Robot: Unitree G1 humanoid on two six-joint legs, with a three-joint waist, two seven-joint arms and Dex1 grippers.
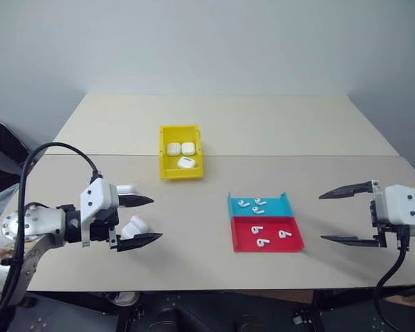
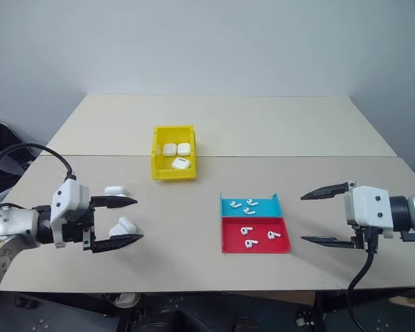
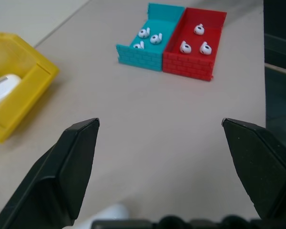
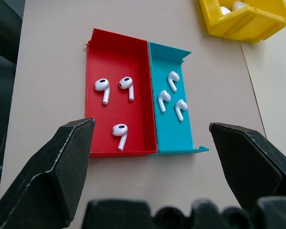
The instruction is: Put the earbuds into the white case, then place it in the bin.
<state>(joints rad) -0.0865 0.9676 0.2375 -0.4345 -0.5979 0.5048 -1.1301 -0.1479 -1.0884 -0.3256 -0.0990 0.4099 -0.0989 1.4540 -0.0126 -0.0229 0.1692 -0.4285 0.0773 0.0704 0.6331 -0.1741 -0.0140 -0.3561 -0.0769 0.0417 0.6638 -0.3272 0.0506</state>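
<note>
Left gripper (image 2: 126,220) and right gripper (image 2: 326,217) both spread wide, empty — small glossy white case (image 2: 123,225) beside left fingers; tiny white earbuds (image 4: 115,98) nearer right.

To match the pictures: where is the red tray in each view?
Left eye: red tray, lower right of centre.
Right eye, lower centre-right.
Left wrist, upper right.
Right wrist, centre-left.
Shared landmark: the blue tray touching its side.

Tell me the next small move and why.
Probably lower the open left gripper onto the white case on the table below it; it holds nothing. The earbuds still lie in the red tray and blue tray.
</note>
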